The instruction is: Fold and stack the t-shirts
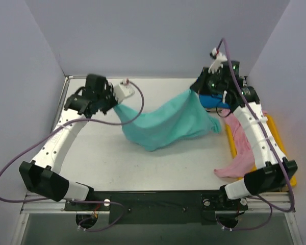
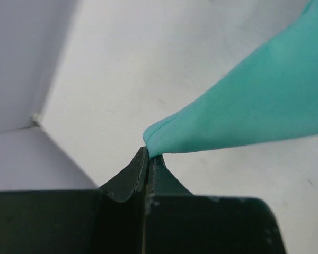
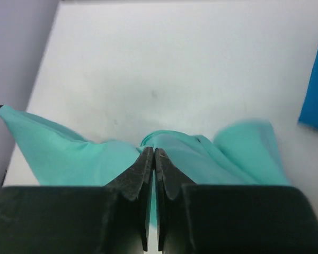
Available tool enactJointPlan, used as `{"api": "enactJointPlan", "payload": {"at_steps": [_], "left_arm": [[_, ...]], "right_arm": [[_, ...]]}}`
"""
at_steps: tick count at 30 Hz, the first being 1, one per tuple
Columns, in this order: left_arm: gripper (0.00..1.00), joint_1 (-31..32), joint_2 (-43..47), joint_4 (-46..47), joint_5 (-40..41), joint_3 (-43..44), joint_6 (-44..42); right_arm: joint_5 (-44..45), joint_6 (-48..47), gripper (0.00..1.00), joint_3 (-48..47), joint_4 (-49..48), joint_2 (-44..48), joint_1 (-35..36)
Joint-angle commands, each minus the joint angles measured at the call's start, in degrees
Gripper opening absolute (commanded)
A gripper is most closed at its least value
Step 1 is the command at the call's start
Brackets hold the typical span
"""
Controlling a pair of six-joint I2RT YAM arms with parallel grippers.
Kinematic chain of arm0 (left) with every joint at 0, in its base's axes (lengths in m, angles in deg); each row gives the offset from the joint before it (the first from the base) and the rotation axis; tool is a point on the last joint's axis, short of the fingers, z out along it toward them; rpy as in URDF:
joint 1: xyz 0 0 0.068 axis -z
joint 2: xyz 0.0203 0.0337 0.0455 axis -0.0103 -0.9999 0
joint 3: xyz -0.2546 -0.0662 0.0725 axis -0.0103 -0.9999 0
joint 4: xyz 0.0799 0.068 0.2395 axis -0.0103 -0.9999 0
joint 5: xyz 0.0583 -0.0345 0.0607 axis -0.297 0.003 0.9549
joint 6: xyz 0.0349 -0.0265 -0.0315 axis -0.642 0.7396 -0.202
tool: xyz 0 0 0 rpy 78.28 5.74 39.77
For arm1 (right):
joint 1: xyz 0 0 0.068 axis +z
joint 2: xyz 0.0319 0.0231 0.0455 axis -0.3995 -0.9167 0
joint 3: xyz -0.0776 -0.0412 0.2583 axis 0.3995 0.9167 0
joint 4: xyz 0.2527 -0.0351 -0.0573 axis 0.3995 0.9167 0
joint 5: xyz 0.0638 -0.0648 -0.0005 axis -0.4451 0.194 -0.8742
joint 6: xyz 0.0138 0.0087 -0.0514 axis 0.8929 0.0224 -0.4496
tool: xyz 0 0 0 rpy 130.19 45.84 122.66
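Pale purple walls stand on three sides of a white counter. Two white and black arms reach out over it, one from each near corner. Each arm has one purple cord looping along it, so there are two cords.

Three shirts can be seen. The teal shirt is in the middle of the counter, held up at two spots. The left tool is squeezed tight on one pointy corner of it, with no gap between the two fingers. The right tool is squeezed tight on a bunched bit of the shirt's edge near the far right. The cloth stretches between them and sags low in the middle, down to the counter.

The blue shirt sits at the far right, just beside the right tool, and the arm hides part of it. The pink shirt lies rumpled on the right side under the right arm. Part of it is on the one yellow tray, and part spills over the tray's edge onto the counter.
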Motion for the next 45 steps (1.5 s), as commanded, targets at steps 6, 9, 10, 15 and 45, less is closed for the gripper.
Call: {"api": "enactJointPlan", "payload": {"at_steps": [6,9,10,15,45], "left_arm": [[0.00,-7.81,-6.13,12.77,6.58,33.56,3.72],[0.00,-8.69,-2.26,11.83,4.74,26.47,3.89],[0.00,-8.86,-0.16,11.20,4.73,24.52,2.76],[0.00,-8.95,8.98,6.90,2.37,0.28,-1.20],[0.00,-7.81,18.58,1.35,-10.92,-36.14,-10.08]], "right_arm": [[-7.59,0.18,0.00,-40.90,-2.02,-16.32,-2.22],[-10.93,-3.85,0.00,-29.60,-4.56,-10.26,-1.61],[-11.03,-4.74,0.00,-21.38,-5.61,-5.20,-1.26],[-1.83,-11.95,0.00,11.54,-4.32,13.20,6.19],[5.07,-14.04,0.64,26.35,12.04,-0.48,4.90]]}}
